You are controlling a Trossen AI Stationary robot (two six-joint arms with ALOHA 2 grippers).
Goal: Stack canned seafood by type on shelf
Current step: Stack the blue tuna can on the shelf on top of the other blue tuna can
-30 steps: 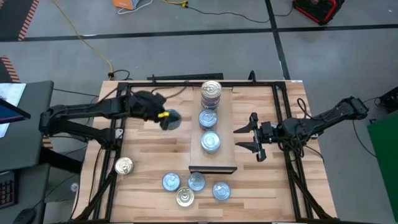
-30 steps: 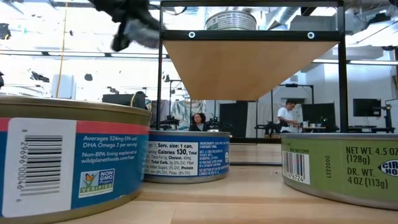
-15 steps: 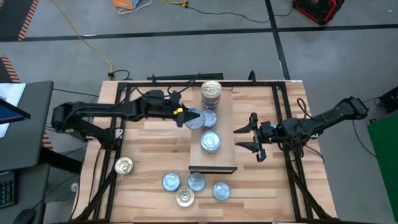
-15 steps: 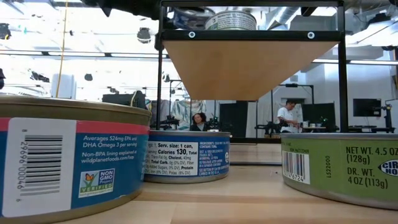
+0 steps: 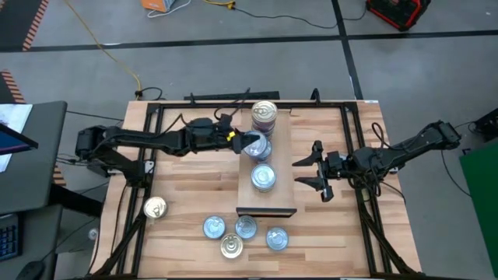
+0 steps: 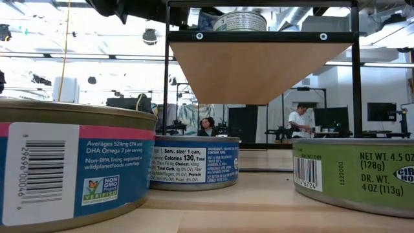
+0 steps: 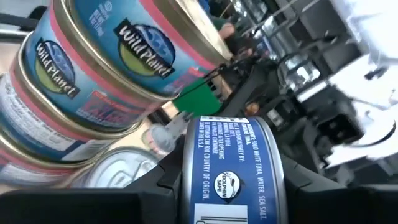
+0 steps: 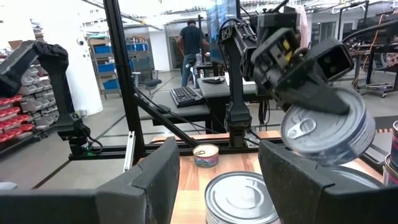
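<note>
My left gripper [image 5: 247, 143] reaches level from the table's left and is shut on a blue-labelled tin [image 7: 233, 168]. It holds the tin over the middle tin [image 5: 263, 149] on the light-wood shelf [image 5: 282, 155]. A stack of tins [image 5: 264, 117] stands at the shelf's far end, and one tin [image 5: 263, 177] stands nearer. Several loose tins [image 5: 246, 226] stand on the tabletop near the front edge, and one more [image 5: 156, 207] stands at the left. My right gripper [image 5: 298, 173] waits open just right of the shelf. My left gripper pinches the tin between its two fingers, one finger [image 8: 314, 99] lying across the upper part of the pull-tab lid [image 8: 326, 140], the other hidden behind the tin. The fingers come level from the table's left. The tin hangs tilted over the shelf's middle tin; whether they touch I cannot tell.
A black metal frame [image 5: 156, 117] runs round the tabletop, with posts [image 6: 167, 97] carrying the shelf. In the low view big tins [image 6: 71, 168] stand close in front. People [image 6: 301, 120] show in the room beyond. There is bare wood left of the shelf.
My left gripper has carried the tin toward the table's right edge, from beside the shelf to over the shelf's middle tin, close to the stack. Its wrist has tipped up to level and rolled, so the tin now sits tilted.
</note>
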